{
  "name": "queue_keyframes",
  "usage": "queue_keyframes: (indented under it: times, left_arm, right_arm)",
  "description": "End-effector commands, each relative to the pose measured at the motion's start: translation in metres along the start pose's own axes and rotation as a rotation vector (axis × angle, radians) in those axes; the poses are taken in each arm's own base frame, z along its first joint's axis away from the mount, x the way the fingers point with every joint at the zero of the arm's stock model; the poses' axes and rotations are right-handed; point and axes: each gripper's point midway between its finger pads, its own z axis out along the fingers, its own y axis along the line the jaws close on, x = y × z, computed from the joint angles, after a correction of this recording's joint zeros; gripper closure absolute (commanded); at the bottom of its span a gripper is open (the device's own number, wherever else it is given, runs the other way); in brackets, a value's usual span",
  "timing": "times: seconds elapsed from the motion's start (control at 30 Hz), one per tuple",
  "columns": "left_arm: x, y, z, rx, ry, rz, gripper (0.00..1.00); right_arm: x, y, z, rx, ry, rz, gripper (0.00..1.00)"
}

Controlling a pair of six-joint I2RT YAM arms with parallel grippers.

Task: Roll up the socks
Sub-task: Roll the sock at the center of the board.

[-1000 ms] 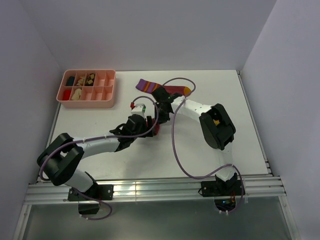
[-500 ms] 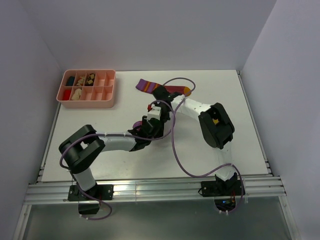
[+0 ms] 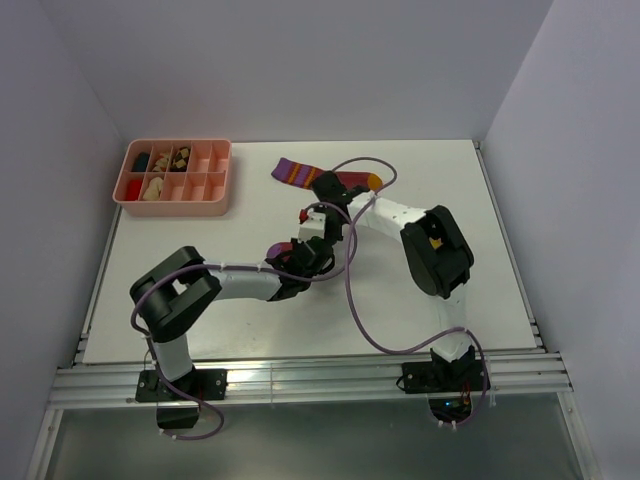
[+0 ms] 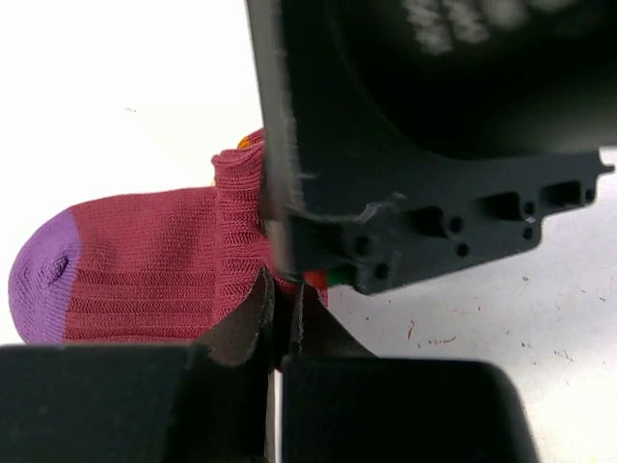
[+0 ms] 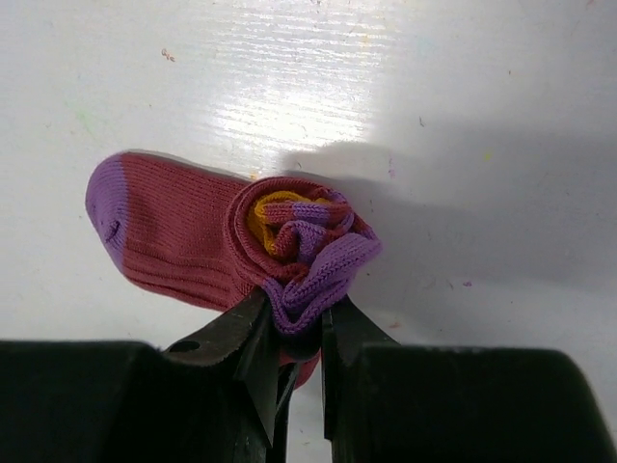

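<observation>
Left gripper [image 4: 280, 313] has swung in, jaws pinching the maroon purple-tipped knit sock [image 5: 183, 236]. The right gripper [image 5: 294, 333] clamps its roll, so rolling can continue.

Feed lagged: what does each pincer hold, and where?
Both hold the rolled sock: right pincer at its purple cuff, left pincer at the maroon fold.

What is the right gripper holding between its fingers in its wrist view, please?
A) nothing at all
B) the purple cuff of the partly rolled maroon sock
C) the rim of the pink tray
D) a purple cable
B: the right gripper is shut on the purple cuff of the maroon sock, whose end is rolled into a bundle right at the fingertips.
</observation>
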Motion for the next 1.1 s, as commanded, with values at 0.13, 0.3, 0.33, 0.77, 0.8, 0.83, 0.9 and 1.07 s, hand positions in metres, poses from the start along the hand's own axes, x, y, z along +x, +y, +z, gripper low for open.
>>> queue_keyframes:
  times: [0.13, 0.3, 0.33, 0.77, 0.8, 0.83, 0.9, 1.07]
  left_arm:
    - [0.037, 0.017, -0.021, 0.092, 0.193, -0.125, 0.99]
    - [0.033, 0.042, -0.027, 0.154, 0.241, -0.332, 0.99]
    - [0.041, 0.047, -0.029, 0.159, 0.265, -0.378, 1.00]
    - [0.053, 0.091, -0.045, 0.249, 0.340, -0.880, 0.99]
    - [0.055, 0.094, -0.045, 0.246, 0.341, -0.904, 0.99]
    - [0.063, 0.095, -0.049, 0.242, 0.363, -0.944, 0.99]
    - [0.067, 0.102, -0.048, 0.228, 0.365, -0.992, 0.99]
    - [0.086, 0.108, -0.053, 0.193, 0.418, -1.082, 0.99]
  right_arm:
    - [0.013, 0.023, -0.018, -0.239, -0.024, 0.107, 0.79]
    - [-0.021, 0.038, -0.054, -0.390, -0.202, 0.118, 0.42]
    - [-0.019, 0.036, -0.054, -0.392, -0.215, 0.114, 0.38]
    - [-0.012, 0.051, -0.048, -0.485, -0.239, 0.056, 0.19]
    - [-0.008, 0.051, -0.044, -0.476, -0.222, 0.054, 0.19]
    - [-0.008, 0.054, -0.042, -0.478, -0.217, 0.050, 0.19]
    - [-0.002, 0.057, -0.033, -0.483, -0.192, 0.046, 0.19]
    - [0.010, 0.065, -0.016, -0.494, -0.143, 0.018, 0.19]
